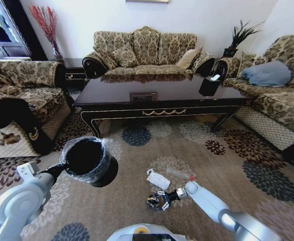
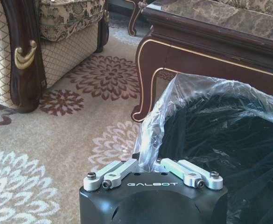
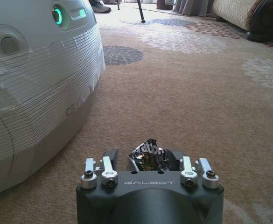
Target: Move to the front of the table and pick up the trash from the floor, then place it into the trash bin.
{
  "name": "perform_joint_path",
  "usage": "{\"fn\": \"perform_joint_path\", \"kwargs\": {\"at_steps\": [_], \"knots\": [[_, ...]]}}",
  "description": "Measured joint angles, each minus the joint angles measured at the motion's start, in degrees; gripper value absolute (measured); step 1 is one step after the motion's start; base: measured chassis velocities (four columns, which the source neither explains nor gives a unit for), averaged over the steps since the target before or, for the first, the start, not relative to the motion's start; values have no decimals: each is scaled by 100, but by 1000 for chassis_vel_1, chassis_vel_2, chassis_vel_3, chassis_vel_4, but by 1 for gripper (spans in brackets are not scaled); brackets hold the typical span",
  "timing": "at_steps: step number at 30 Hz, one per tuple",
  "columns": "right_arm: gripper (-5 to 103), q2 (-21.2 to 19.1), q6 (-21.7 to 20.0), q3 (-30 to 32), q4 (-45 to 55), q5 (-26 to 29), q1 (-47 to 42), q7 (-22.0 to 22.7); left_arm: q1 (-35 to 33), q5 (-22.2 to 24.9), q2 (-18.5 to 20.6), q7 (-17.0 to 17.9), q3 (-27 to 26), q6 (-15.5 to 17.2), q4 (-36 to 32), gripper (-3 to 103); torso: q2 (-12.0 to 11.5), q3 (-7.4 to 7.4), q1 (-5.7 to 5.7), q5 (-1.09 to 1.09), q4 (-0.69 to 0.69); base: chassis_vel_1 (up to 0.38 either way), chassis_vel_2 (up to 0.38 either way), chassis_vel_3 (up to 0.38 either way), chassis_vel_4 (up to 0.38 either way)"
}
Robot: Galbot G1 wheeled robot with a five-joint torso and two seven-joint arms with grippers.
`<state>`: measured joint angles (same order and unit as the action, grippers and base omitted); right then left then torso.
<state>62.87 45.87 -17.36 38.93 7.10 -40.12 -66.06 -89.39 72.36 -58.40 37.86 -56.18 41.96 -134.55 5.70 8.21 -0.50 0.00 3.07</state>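
Floral carpet (image 1: 187, 145), right claw (image 1: 158, 201) closing on crinkled dark ball (image 3: 148, 155)

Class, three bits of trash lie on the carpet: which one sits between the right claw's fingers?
The dark crumpled ball, set between the fingers of the right claw. The white paper and the red-capped bottle lie apart, nearer the table.

open carpet (image 1: 197, 145) before table (image 1: 157, 95), robot base (image 3: 33, 84) seemingly crowding right gripper (image 3: 148, 161)

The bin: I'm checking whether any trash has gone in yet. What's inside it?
Inside the bin, held by the left gripper, only its clear liner and black wall show. No trash shows there, but the dark bottom is hidden.
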Motion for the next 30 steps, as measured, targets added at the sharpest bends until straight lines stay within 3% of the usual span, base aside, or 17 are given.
{"fn": "perform_joint_path", "kwargs": {"at_steps": [4,7,10,15,22,30], "knots": [[41,-57,-1,137,-26,-110,-68,-37,-24,-10,-44,17,29,1,-55,4,0,0,0,0,0,0,0,0,0],[35,-80,-2,197,-26,-119,-98,-37,-30,-29,-62,19,54,2,-62,4,0,0,0,0,1,0,0,0,0],[20,-79,-2,235,-45,-208,-112,-5,-13,-85,-88,24,114,1,-44,4,0,0,0,0,0,0,0,0,0],[10,-25,-2,278,-112,-281,-111,64,-12,-117,-116,31,165,0,-41,4,0,0,0,0,0,0,0,0,0],[9,-54,-4,300,-5,-246,-133,95,-28,-126,-114,33,158,-9,-36,4,0,0,0,1,0,0,0,0,0],[8,-518,-16,829,1015,143,-257,127,-157,-285,-190,26,399,-30,-12,4,0,0,0,0,1,0,0,0,0]]}}
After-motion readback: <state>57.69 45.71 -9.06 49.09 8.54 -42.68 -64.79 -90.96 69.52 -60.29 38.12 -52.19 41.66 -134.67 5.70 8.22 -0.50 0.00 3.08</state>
